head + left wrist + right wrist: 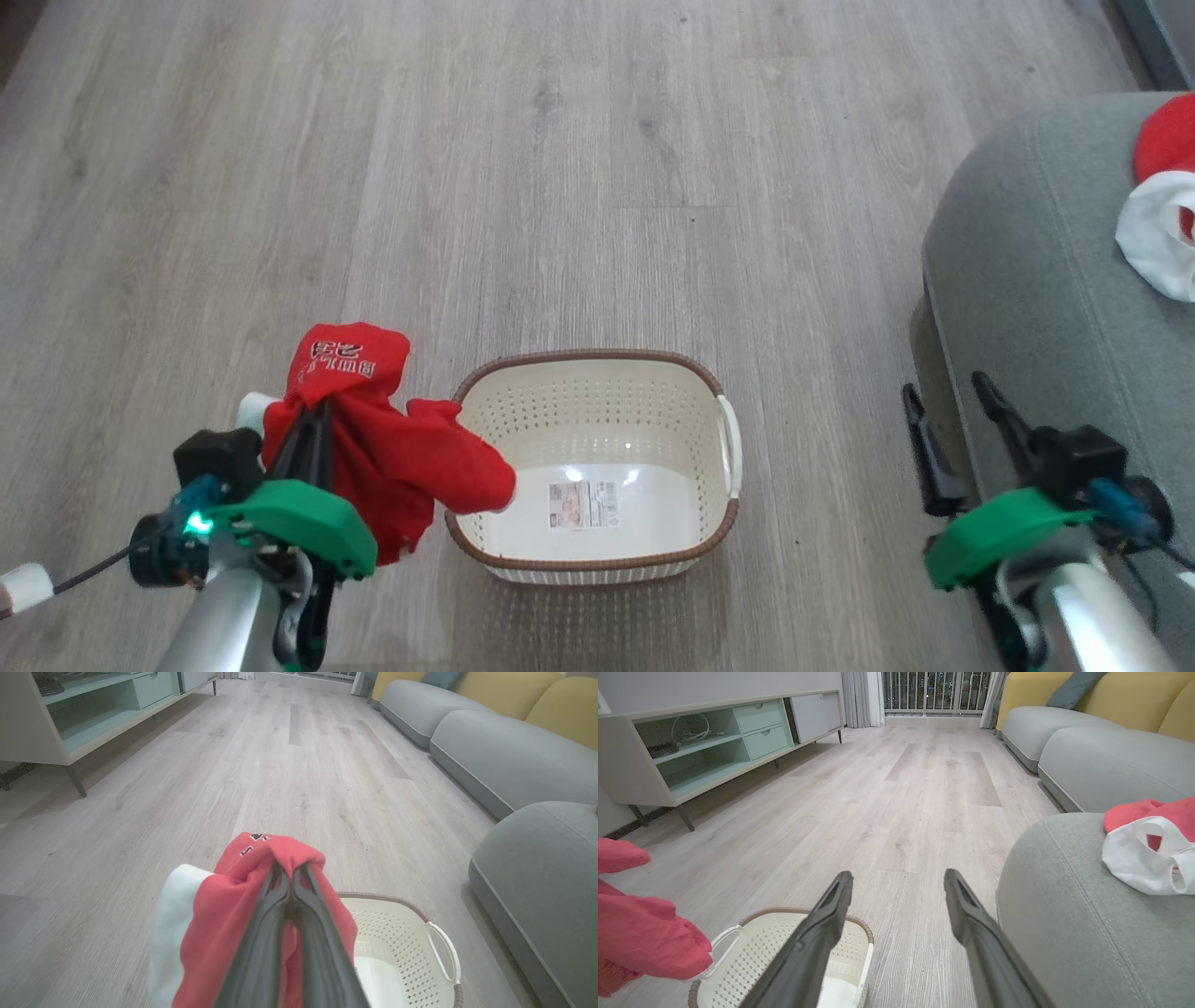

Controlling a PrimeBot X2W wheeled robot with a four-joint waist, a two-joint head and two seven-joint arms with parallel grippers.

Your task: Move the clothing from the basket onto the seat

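My left gripper [313, 411] is shut on a red garment [392, 457] with white lettering, held just left of the cream basket [597, 373], one sleeve hanging over its left rim. In the left wrist view the red garment [224, 914] drapes over the closed fingers [280, 891], with the basket [402, 933] below right. The basket holds nothing but its label [583, 504]. My right gripper [943, 392] stands open between the basket and the grey-green seat [1036, 271]. A second red and white garment [1162, 205] lies on the seat, also in the right wrist view [1148, 849].
Pale wood floor [579, 168] stretches ahead. A low cabinet with mint shelves [691, 751] runs along the left wall. More grey sofa cushions [495, 756] with yellow backs line the right side beyond the seat.
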